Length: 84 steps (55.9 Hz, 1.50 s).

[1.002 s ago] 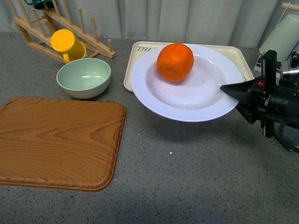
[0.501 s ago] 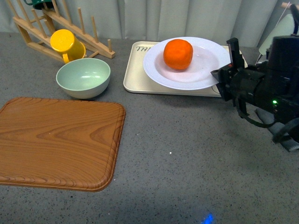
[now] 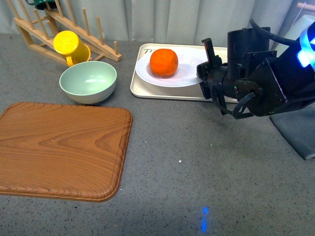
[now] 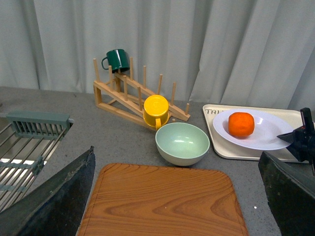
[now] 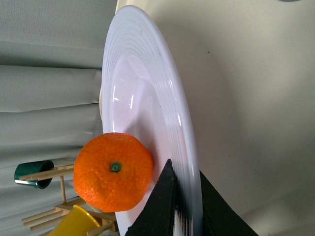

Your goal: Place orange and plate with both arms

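Orange (image 3: 163, 62) is sitting in the white plate (image 3: 186, 77), which is lying over the beige tray (image 3: 167, 90); handwritten letters "TH" are showing at the tray's far left corner. The right gripper (image 3: 204, 74) is pinching the plate's rim between its fingers (image 5: 162, 206). The left gripper's fingers (image 4: 56, 204) are standing spread apart, holding nothing. A pale green bowl (image 3: 88, 81), a yellow mug (image 3: 69, 45) against a wooden rack (image 3: 59, 29), and a wooden board (image 3: 61, 150) are lying to the tray's left.
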### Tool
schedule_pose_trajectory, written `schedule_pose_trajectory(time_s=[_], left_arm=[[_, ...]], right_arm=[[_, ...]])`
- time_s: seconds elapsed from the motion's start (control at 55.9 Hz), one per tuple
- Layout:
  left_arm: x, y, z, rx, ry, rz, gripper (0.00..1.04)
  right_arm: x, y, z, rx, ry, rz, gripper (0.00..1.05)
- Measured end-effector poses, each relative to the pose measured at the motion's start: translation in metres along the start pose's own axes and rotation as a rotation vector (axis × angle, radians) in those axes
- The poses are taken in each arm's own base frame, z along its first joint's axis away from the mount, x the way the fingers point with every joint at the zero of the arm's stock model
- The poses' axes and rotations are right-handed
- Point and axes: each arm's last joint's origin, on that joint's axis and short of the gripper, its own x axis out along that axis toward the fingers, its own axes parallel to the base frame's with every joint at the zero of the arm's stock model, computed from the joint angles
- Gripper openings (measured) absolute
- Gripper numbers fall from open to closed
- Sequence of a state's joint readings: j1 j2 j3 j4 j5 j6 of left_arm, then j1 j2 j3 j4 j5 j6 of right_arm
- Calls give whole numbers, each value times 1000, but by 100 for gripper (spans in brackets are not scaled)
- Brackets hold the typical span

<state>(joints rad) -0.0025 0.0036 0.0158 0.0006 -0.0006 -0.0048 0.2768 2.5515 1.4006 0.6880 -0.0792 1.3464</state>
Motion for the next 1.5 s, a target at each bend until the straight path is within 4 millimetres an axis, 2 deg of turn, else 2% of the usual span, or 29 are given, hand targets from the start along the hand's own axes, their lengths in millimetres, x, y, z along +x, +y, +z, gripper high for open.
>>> schedule_pose_trajectory(time_s=[0.179, 0.34, 0.483, 0.555, 0.68, 0.752, 0.859, 0.984, 1.092, 1.199, 1.271, 1.378, 1.504], left_arm=[[0, 0, 0, 0, 0, 0, 98], [0, 0, 0, 0, 0, 0, 98], [0, 0, 0, 0, 0, 0, 98], [0, 0, 0, 0, 0, 0, 98], [0, 0, 0, 0, 0, 0, 98], [0, 0, 0, 0, 0, 0, 98], [0, 0, 0, 0, 0, 0, 98], [0, 0, 0, 0, 0, 0, 98], [0, 0, 0, 0, 0, 0, 98], [0, 0, 0, 0, 0, 0, 98], [0, 0, 0, 0, 0, 0, 98], [0, 0, 0, 0, 0, 0, 98], [0, 0, 0, 0, 0, 0, 98]], right_arm=[[-5, 2, 1, -55, 0, -7, 38], [-32, 5, 5, -213, -59, -24, 63], [-80, 25, 19, -421, -212, -54, 86], [-118, 36, 25, -538, -341, -77, 97], [-191, 47, 27, -848, -579, -111, 96], [-225, 43, 23, -1008, -630, -122, 96], [-277, 20, 9, -1246, -641, -185, 96], [-318, -11, -5, -1339, -567, -283, 96], [-344, -26, -11, -1345, -518, -327, 96], [-374, -26, -15, -1319, -566, -345, 96], [-387, -26, -18, -1302, -604, -346, 96], [-400, -28, -24, -1297, -627, -329, 96], [-405, -27, -26, -1290, -636, -276, 96]])
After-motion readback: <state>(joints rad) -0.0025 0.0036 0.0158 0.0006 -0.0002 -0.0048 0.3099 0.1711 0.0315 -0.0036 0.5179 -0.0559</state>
